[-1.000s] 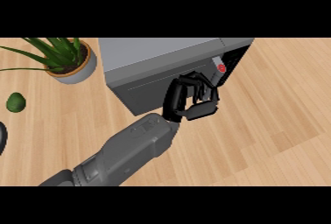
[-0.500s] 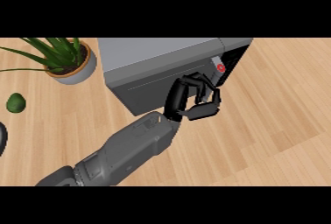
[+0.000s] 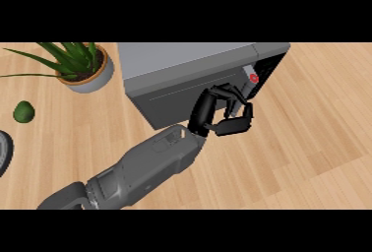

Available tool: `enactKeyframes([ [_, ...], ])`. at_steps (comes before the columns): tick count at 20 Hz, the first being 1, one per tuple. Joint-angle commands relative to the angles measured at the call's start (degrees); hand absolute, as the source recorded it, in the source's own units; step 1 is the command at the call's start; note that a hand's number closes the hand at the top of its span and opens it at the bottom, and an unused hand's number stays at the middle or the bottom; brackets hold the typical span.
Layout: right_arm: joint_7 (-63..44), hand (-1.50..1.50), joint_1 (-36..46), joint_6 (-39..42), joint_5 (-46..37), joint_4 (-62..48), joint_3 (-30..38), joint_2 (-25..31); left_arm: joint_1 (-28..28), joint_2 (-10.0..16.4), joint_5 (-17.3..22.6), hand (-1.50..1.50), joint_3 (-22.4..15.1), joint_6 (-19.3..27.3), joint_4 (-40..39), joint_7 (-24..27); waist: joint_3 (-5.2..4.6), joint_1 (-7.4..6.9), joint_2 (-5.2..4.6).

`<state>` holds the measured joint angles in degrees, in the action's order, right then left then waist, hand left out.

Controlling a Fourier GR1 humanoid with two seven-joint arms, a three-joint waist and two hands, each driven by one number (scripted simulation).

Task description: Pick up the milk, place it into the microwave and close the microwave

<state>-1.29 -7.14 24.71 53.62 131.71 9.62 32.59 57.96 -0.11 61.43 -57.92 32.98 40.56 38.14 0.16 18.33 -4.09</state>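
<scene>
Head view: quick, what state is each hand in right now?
Left hand: closed, fingers curled at the microwave front, nothing visible in it.
Right hand: not in view.

- Light was bright and even over the wooden counter [image 3: 305, 123]; no glare was noted.
- The microwave [image 3: 181, 61] top was pale grey and its front face darker, so light fell from above.
- The forearm [image 3: 145, 167] showed mild shading, lighter on its upper surface.
- Cast shadows were faint and soft-edged.
</scene>
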Motion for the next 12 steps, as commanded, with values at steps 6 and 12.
enactKeyframes([
  [6, -0.2, -1.50, -1.8, -0.7, 1.5, 0.2, 2.9, 0.4, -2.3, 0.1, 5.2, 1.50, 3.2, 2.7, -8.7, -2.4, -0.13, -3.82, -0.16],
  [12, -1.1, -1.50, -2.8, -1.1, 2.2, 2.2, 3.7, 1.2, -3.1, 0.1, 6.7, -1.50, 1.9, 1.4, -8.8, -1.3, -0.29, -4.27, 0.10],
])
